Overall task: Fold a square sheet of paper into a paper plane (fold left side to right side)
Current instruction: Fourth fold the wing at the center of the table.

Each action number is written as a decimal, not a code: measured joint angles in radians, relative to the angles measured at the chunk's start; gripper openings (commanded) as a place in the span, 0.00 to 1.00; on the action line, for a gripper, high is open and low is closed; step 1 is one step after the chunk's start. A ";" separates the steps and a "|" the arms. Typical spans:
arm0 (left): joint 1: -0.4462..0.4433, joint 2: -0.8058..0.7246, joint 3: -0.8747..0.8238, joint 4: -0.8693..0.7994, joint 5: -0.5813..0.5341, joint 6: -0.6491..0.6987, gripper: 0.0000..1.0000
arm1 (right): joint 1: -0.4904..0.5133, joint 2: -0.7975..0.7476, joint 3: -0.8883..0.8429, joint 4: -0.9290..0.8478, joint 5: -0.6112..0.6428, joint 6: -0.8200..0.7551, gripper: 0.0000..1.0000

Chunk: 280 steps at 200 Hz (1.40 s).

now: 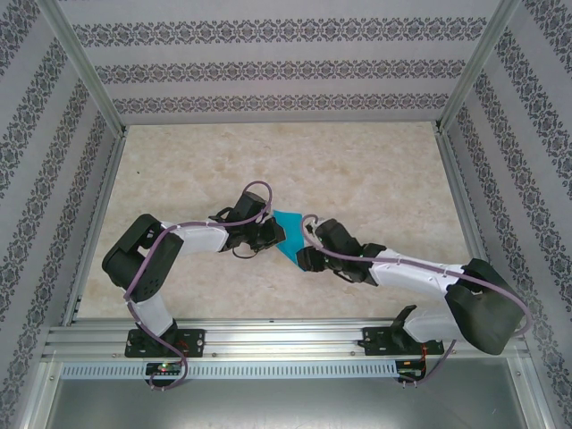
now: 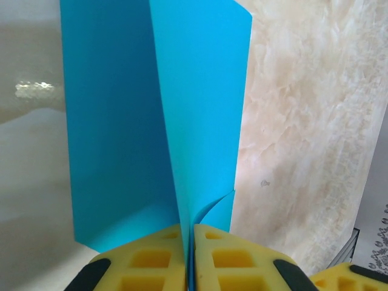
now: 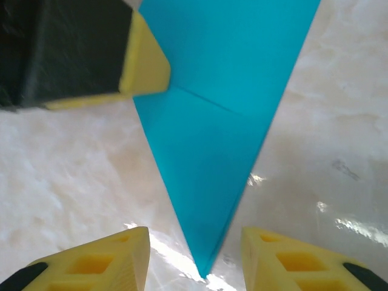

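The paper plane (image 1: 290, 234) is bright teal, creased to a sharp point, mid-table (image 1: 375, 170) between the arms; the left gripper (image 2: 189, 233) pinches its folded edge. The right gripper (image 3: 195, 242) stands spread around the point, not touching it.

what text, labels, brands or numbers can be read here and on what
None readable. The folded teal-blue paper sheet is plain, the patterned grey-and-white walls carry ornament only, and any marking on the small circuit board at the left arm's base is too small to read.
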 measured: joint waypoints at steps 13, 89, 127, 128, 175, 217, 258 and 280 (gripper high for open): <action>0.000 0.000 0.003 0.000 0.001 -0.003 0.12 | 0.036 0.000 -0.012 0.016 0.056 -0.019 0.44; -0.013 -0.009 0.010 0.000 0.000 -0.005 0.12 | 0.135 0.167 0.016 0.107 0.188 -0.103 0.42; -0.013 -0.019 0.010 0.000 -0.001 -0.006 0.11 | 0.157 0.232 0.048 0.120 0.213 -0.118 0.39; -0.013 -0.019 0.010 0.000 -0.001 -0.006 0.12 | 0.158 0.233 0.049 0.120 0.214 -0.118 0.39; -0.013 -0.020 0.011 -0.001 -0.001 -0.006 0.11 | 0.158 0.237 0.051 0.122 0.241 -0.120 0.37; -0.013 -0.020 0.011 -0.001 -0.001 -0.006 0.11 | 0.158 0.237 0.051 0.109 0.275 -0.119 0.38; -0.013 -0.020 0.018 -0.005 -0.001 -0.006 0.11 | 0.158 0.237 0.051 0.100 0.284 -0.119 0.29; -0.013 -0.020 0.025 -0.006 -0.003 -0.006 0.12 | 0.158 0.237 0.053 0.098 0.283 -0.117 0.24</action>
